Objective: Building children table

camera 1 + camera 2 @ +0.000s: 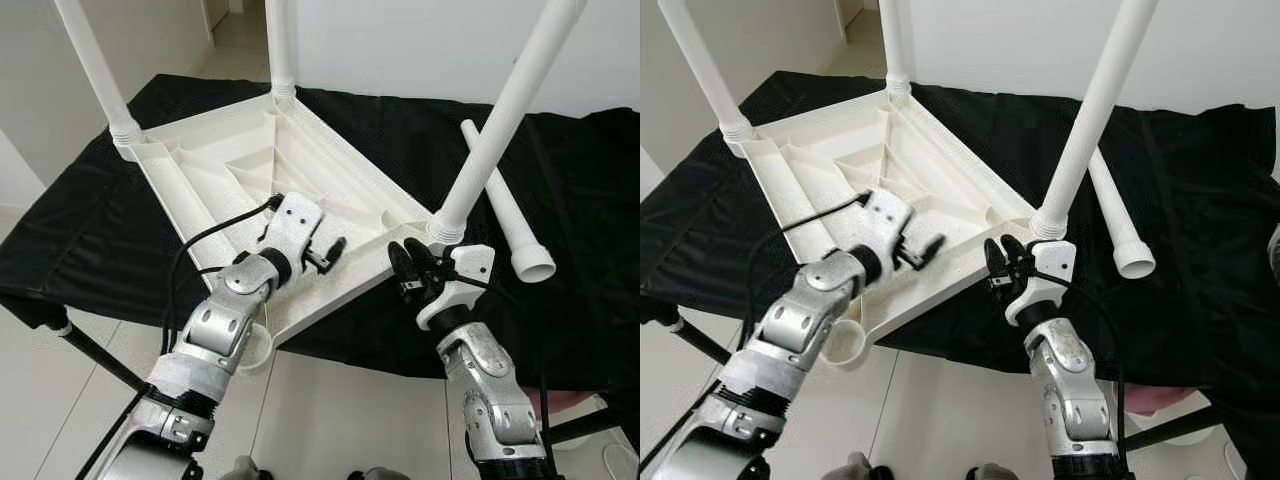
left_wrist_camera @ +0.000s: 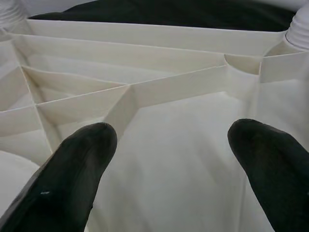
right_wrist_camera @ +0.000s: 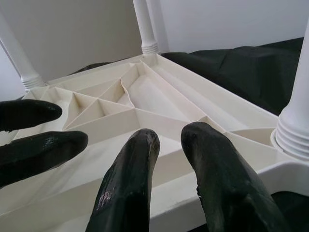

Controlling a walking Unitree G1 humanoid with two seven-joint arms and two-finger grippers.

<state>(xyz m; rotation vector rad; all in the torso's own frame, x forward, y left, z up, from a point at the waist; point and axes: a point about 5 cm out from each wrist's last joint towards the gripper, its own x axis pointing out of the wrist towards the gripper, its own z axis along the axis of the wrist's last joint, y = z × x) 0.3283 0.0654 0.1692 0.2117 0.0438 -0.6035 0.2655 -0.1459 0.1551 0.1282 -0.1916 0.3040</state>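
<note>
Black cloth (image 1: 560,180) covers a low work surface in a pale room with white walls and light floor tiles. On it, filling the centre and upper left of the frame, lies a white plastic tabletop (image 1: 240,170) turned upside down, ribbed underside up. Three white legs (image 1: 505,115) stand up from its corners. A fourth leg (image 1: 505,205) lies loose on the cloth at right, just beside the tabletop. The left gripper (image 1: 325,255) hovers over the tabletop's near edge, fingers spread wide apart, holding nothing. The right gripper (image 1: 412,265) sits at the near right corner by the standing leg's base, its fingers slightly parted, gripping nothing.
</note>
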